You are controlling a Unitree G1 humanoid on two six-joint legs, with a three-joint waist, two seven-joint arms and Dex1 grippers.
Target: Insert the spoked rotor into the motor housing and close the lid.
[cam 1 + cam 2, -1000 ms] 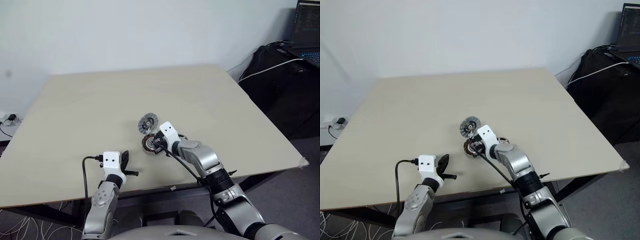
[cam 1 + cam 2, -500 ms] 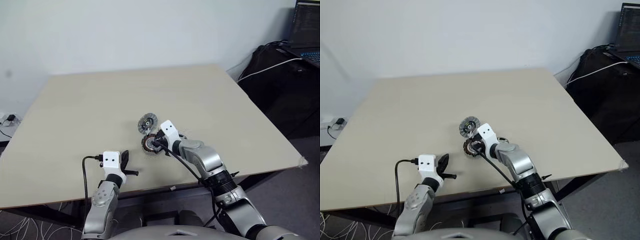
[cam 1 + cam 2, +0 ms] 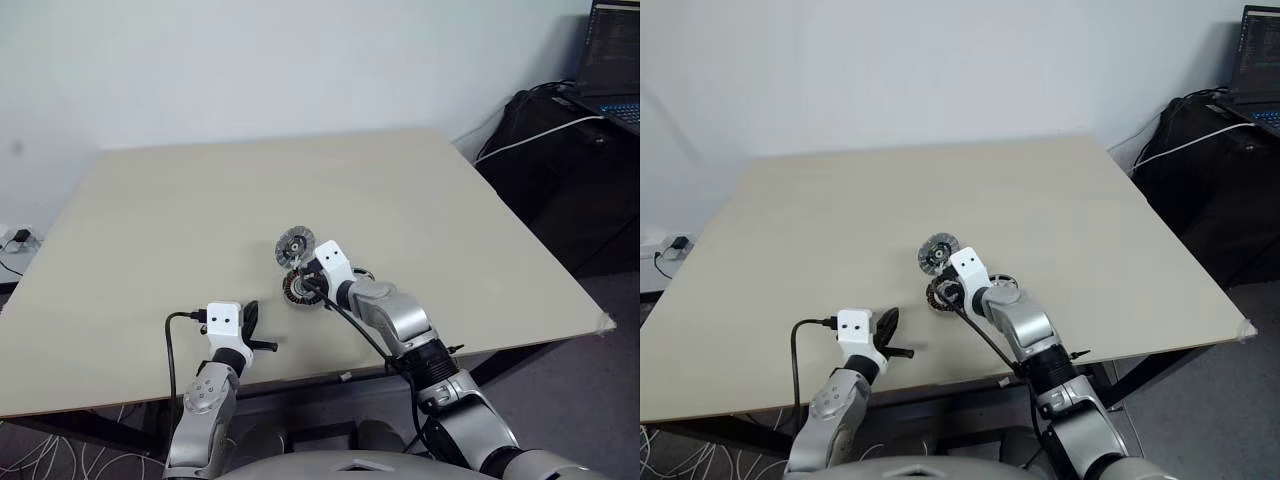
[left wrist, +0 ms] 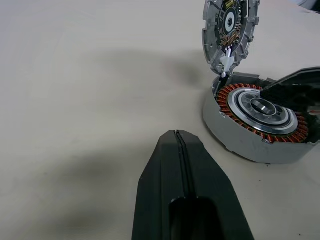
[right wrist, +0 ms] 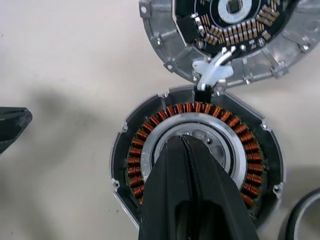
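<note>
Starting at the left, the left gripper (image 3: 249,322) is seen resting near the front edge of the surface (image 3: 180,220), its fingers pressed together and empty. At about two o'clock from it, near the surface's middle, the motor housing (image 4: 257,129) lies flat, its axis upright and its copper windings exposed. The lid (image 4: 229,25) stands open at the housing's twelve o'clock, tilted nearly on edge, its ribbed inner face turned toward the housing. The right gripper (image 5: 189,150), fingers together and holding nothing, is poised over the housing's silvery centre. Between two and three o'clock a dark ring, probably the spoked rotor (image 5: 302,220), lies beside the housing; insertion and closing are judged still undone.
</note>
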